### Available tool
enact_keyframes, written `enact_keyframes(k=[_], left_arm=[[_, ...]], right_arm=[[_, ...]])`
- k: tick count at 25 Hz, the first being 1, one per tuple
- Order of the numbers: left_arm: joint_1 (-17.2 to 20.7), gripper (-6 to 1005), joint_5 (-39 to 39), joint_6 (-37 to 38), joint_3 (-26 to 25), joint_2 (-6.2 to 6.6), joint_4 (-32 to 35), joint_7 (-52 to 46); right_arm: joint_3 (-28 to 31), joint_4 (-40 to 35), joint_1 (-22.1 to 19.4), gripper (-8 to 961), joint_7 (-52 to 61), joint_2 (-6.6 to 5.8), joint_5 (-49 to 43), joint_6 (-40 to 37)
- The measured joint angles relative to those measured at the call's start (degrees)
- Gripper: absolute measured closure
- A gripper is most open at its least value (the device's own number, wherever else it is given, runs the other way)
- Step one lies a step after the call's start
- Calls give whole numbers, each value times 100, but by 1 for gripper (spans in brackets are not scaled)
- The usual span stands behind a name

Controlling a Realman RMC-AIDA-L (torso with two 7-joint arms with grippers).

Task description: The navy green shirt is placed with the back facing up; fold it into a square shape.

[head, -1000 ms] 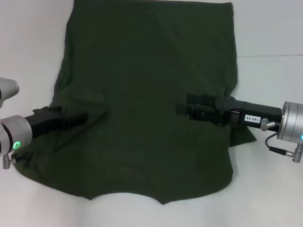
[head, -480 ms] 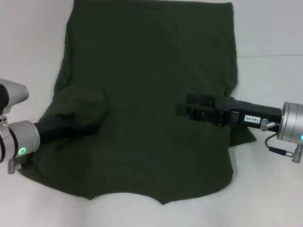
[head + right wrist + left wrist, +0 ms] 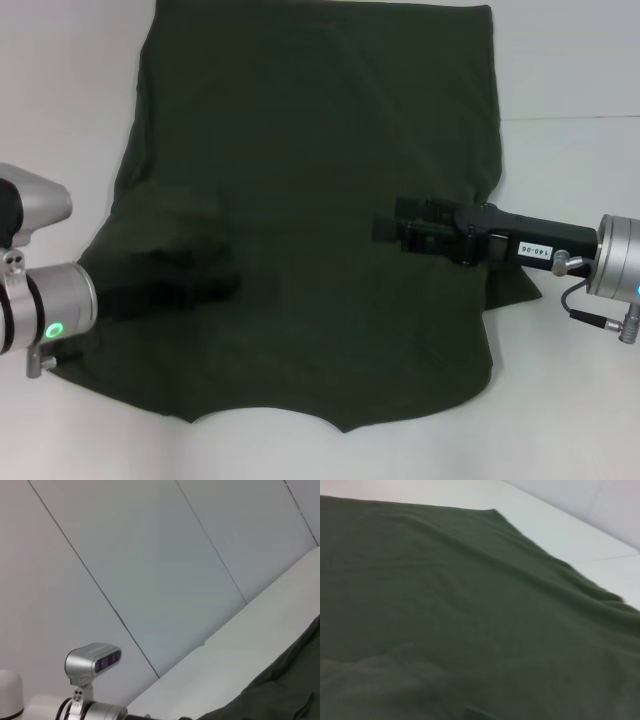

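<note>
The shirt [image 3: 310, 210] lies spread on the white table [image 3: 570, 70], plain side up, filling most of the head view; its near hem runs in a wavy line close to the table's near edge, with a notch at the middle; its far edge lies straight at the top of that view. The left arm reaches in low from the near left, its silver wrist with a green light beside the shirt's near-left corner; the left gripper [image 3: 215, 287] sits dark and blurred on the cloth just inside the left edge, and I cannot tell whether its claw is open, closed or holding cloth; a flat layer of fabric lies just beyond it. Slightly farther, the right arm comes in level from the right, over the shirt's right edge; the right gripper [image 3: 388, 229] lies over the middle of the cloth, its tip pointing left; its claw too cannot be read. The left wrist view shows only the shirt [image 3: 470, 620], smooth with soft creases, and the table [image 3: 580, 535] beyond its corner; the right wrist view shows a scrap of shirt [image 3: 280, 690], table and wall panels.
</note>
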Motion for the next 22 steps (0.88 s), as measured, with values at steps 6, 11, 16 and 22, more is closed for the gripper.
enact_keyframes(k=[6,11,16,22], left_arm=[[31,82,140,1175,-263,6,123,-2],[86,82,-45,2471,-728,5,364,126],[156,82,-566,3275,-1090,4,130,745],[175,83,-634,3649,-1067,-13,-102,1296]], right_arm=[[40,-5,3,107,1,-22,29,-31],[41,-8,-13,107,7,-32,50,-41],[50,-13,-41,107,207,-72,62,76],[46,-27,-59,107,872,-250,39,338]])
